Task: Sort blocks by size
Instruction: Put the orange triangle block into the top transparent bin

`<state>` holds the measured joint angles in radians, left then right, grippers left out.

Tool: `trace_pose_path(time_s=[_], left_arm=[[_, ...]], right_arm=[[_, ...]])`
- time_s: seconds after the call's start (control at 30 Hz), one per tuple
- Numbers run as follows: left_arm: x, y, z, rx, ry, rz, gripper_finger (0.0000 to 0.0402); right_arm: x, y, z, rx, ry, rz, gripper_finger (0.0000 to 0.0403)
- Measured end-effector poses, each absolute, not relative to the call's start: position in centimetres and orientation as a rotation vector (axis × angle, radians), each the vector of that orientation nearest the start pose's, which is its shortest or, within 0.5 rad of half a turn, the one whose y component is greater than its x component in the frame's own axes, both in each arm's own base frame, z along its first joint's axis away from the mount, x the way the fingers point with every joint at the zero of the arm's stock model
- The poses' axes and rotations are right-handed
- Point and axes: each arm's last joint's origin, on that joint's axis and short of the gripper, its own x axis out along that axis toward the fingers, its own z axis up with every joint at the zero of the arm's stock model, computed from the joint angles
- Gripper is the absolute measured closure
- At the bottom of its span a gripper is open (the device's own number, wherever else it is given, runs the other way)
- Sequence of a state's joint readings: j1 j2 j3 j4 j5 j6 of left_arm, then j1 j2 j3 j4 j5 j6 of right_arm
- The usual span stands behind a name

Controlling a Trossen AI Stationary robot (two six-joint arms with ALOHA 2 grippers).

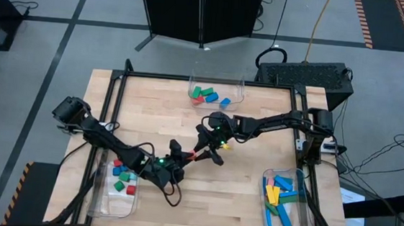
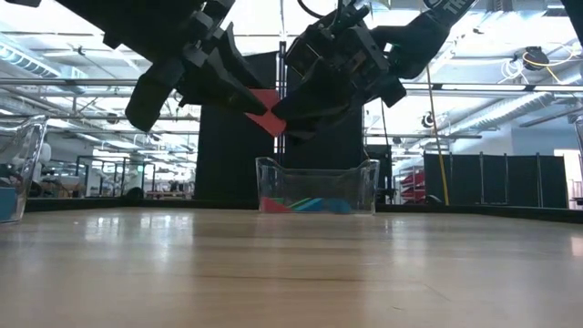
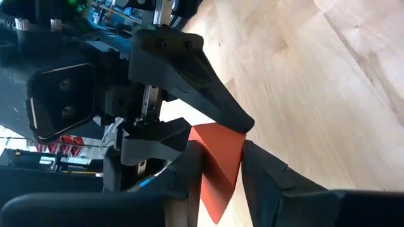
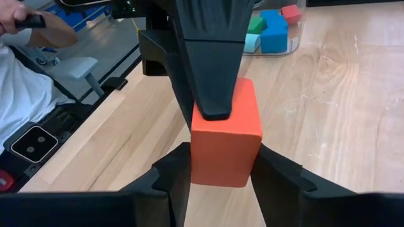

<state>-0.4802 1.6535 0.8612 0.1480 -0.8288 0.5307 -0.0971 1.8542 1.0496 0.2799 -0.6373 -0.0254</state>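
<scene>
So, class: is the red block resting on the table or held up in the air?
In the air: the red block hangs well above the table, between both grippers' fingers.

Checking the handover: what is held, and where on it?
One red block is gripped in mid-air by both grippers: the right gripper pinches one end's sides, the left gripper the other end.

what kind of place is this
Probably a robotics lab or workshop hall: a wooden bench with two arms and clear bins, cables on a taped concrete floor, and an open ceiling with strip lights.
</scene>
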Motion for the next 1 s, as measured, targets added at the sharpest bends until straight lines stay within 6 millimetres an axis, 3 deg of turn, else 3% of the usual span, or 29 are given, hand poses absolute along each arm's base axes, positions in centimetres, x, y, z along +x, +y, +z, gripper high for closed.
trace_pose_path(time_s=[0.33, 0.57, 0.8, 1.0], left_arm=[[29.3, -14.3, 19.4, 0.871, 0.529, 0.27, 0.0318], [27.2, -14.3, 21.4, 0.837, 0.531, 0.337, 0.0318], [24.7, -13.7, 23.5, 0.75, 0.531, 0.376, 0.0318], [24.0, -12.1, 24.8, 0.752, 0.539, 0.462, 0.0318]], right_arm=[[38.7, -2.1, 17.9, 0.221, 0.484, 0.516, 0.022], [38.0, -2.5, 18.4, 0.216, 0.53, 0.502, 0.0216], [37.1, -2.5, 20.1, 0.185, 0.522, 0.506, 0.0215], [36.0, -2.6, 21.0, 0.15, 0.593, 0.414, 0.0215]])
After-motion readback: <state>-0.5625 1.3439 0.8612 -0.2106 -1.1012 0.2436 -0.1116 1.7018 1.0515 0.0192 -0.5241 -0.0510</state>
